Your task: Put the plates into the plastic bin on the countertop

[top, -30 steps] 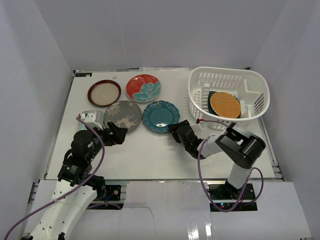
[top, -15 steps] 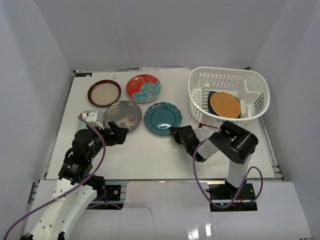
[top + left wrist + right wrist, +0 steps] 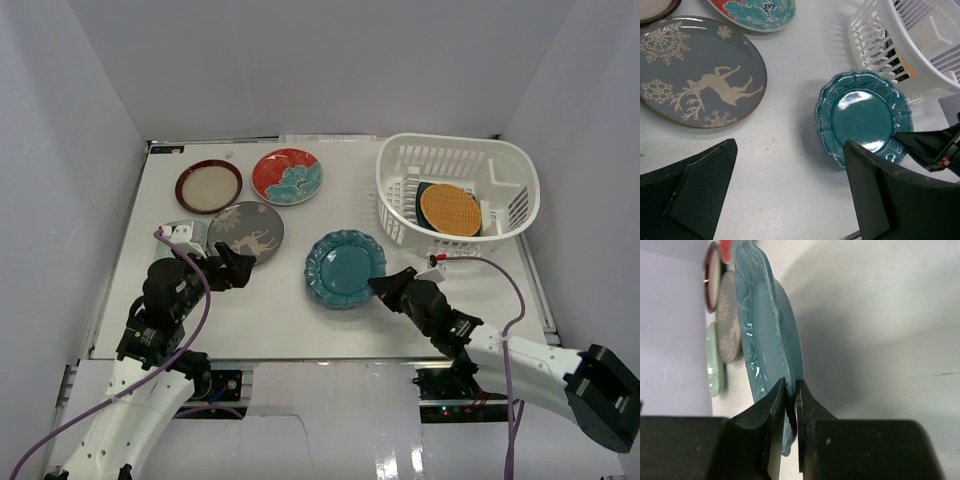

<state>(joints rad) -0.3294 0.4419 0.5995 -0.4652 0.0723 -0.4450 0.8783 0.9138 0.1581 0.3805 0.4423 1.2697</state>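
Lifted and carried nearer the front edge since a second ago: teal scalloped round plate point(image 3: 345, 268) point(image 3: 863, 116) point(image 3: 767, 340), now well apart from grey deer-print round plate point(image 3: 246, 232) point(image 3: 695, 75). Right arm swung low, elbow out at lower right.

Right gripper point(image 3: 385, 287) point(image 3: 790, 390): fingers pinching the teal plate's near-right rim, one on each face, only the rim's thickness between. Raised slightly off flat white countertop point(image 3: 300, 320).

Left gripper point(image 3: 235, 268) point(image 3: 790, 145): fingers spread wide, nothing between, hanging just near the deer plate's front edge.

Large white slotted plastic bin point(image 3: 455, 150) point(image 3: 900, 45) at far right of countertop. Inside: orange woven round plate point(image 3: 450, 210) lying over teal square plate point(image 3: 425, 195).

On the countertop, far left: dark-rimmed cream round plate point(image 3: 208, 186), red-teal floral round plate point(image 3: 286, 176) point(image 3: 757, 10) beside it. Pale-green rectangular plate point(image 3: 185, 235) partly hidden under left arm.
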